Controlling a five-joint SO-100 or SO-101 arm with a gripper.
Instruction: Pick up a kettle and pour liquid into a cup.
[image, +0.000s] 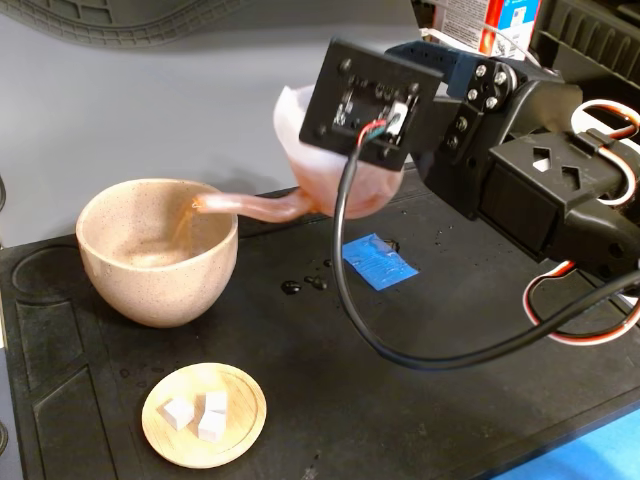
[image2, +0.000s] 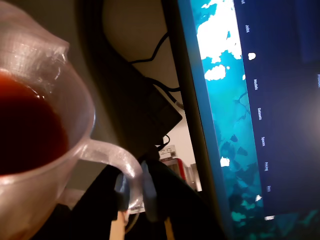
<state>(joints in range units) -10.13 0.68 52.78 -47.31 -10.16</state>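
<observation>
Pouring is underway: gripper pinching the kettle by its handle, tilted beside the cup, liquid streaming in, much tea remaining.

Black moulded rubbery mat covering the desk. On it: big speckled beige-pink ceramic cup at left, small round flat wooden dish with white cubes in front, flat piece of blue tape mid-mat, few dark glossy liquid drops between cup and tape.
</observation>
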